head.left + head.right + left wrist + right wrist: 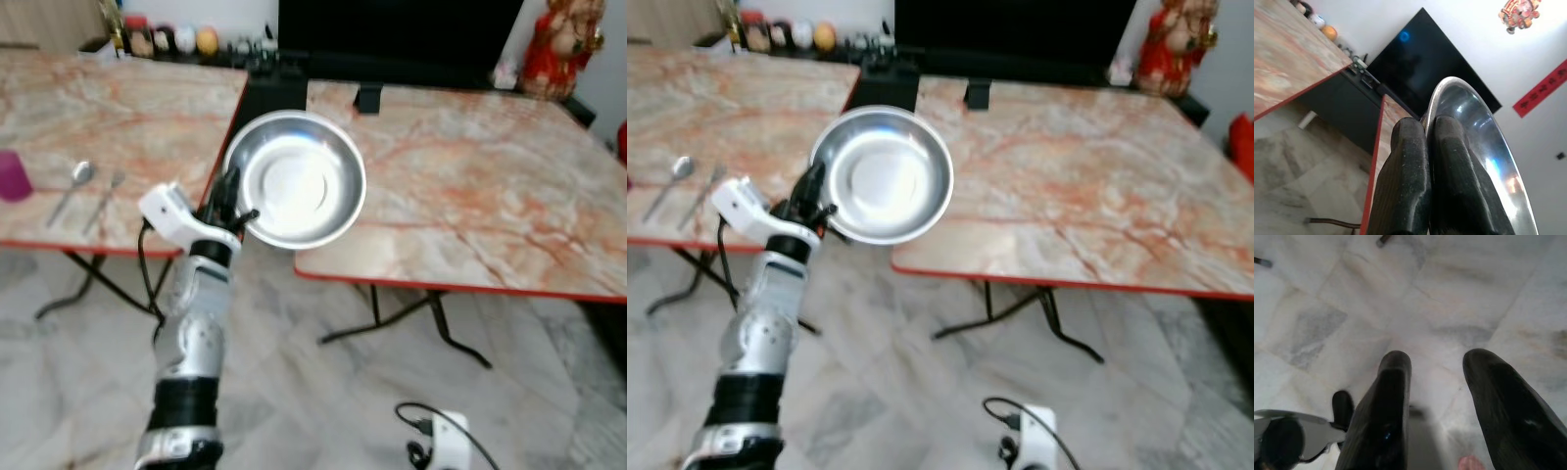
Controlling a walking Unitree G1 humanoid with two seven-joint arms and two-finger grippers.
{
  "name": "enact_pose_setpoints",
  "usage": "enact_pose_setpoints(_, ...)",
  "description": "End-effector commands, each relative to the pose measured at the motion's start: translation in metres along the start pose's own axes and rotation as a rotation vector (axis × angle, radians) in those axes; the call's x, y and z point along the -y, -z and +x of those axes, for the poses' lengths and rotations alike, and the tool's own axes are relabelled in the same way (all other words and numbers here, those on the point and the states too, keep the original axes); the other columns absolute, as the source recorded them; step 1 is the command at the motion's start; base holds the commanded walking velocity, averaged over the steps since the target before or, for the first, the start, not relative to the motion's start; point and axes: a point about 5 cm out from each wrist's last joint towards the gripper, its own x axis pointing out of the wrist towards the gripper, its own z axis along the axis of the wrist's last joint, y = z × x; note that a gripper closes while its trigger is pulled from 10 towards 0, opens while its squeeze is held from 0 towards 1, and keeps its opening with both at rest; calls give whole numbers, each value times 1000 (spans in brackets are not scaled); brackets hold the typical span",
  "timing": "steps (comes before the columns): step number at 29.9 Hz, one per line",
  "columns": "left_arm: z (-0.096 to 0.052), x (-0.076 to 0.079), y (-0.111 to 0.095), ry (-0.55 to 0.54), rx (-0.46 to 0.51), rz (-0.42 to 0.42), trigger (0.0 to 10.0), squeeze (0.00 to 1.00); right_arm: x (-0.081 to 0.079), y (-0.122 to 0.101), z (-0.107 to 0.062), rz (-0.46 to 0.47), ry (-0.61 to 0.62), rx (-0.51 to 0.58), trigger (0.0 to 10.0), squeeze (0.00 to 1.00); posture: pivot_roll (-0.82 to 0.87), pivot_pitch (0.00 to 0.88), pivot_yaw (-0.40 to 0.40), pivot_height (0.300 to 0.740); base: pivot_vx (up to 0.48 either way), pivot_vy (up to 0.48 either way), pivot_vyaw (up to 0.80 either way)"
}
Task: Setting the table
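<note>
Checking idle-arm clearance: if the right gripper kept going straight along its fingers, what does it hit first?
The right gripper, fingers open, points down at the pale marble floor. Nothing lies between, so probably the floor first; depth is unclear.

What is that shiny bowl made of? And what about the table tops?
The bowl looks like polished metal, probably stainless steel: it is silvery and mirrors the light, and the left claw pinches its thin rim. The table tops look like marble with a smooth sheen, cream with orange veins, but the red edge strip hints it may be a printed laminate instead.
</note>
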Motion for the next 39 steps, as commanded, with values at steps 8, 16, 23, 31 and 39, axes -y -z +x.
enact_pose_setpoints(8,2,11,4,30,-2,-4,10000,0,12,-2,-1,-3,33,9,10000,0,114,0,-64,740,0,-441,0)
enact_pose_setpoints(16,2,9,3,24,-3,8,10000,0,12,-3,-1,-4,33,11,10000,0,116,0,-65,740,0,-442,0)
enact_pose_setpoints(23,2,12,8,44,-22,12,10000,0,13,-1,-1,-1,38,8,10000,0,100,0,-59,740,69,-406,0)
enact_pose_setpoints(31,2,14,12,54,-46,41,10000,0,14,0,-1,16,50,6,10000,0,98,0,-60,740,0,0,0)
enact_pose_setpoints(39,1,12,10,71,-34,62,10000,0,14,0,-2,24,56,6,10000,0,100,0,-60,740,0,0,0)
